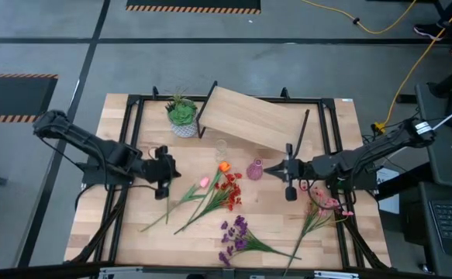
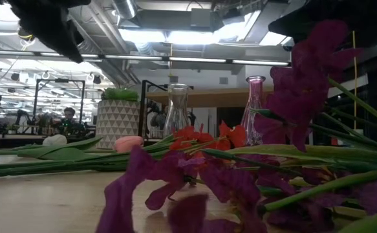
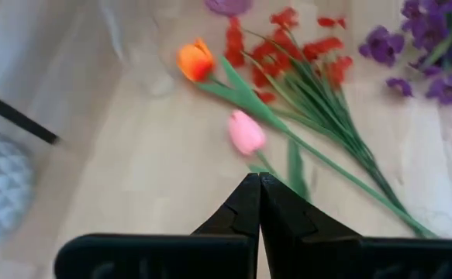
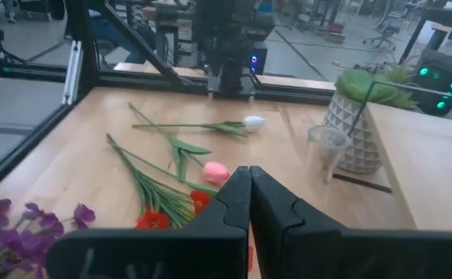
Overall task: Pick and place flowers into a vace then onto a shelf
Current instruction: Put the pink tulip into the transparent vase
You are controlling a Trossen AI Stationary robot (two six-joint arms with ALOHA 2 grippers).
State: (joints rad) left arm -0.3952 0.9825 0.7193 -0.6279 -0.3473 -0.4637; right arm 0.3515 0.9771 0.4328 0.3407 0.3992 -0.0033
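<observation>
Flowers lie flat on the table: an orange bloom (image 1: 224,166), a pink bloom (image 1: 204,182), a red-orange bunch (image 1: 230,191), purple sprays (image 1: 236,232) and a pink cluster (image 1: 323,198) under the right arm. A white bloom (image 4: 253,121) shows in the right wrist view. A small pink vase (image 1: 254,170) and a clear vase (image 1: 222,146) stand upright. The wooden shelf (image 1: 253,118) is behind them. My left gripper (image 1: 171,172) is shut, left of the pink bloom (image 3: 246,132). My right gripper (image 1: 271,168) is shut, just right of the pink vase.
A green plant in a white patterned pot (image 1: 182,116) stands left of the shelf. A black metal frame (image 1: 132,116) runs around the tabletop. Bare wood lies near the table's near-left part (image 1: 132,248). People and desks show in the room beyond.
</observation>
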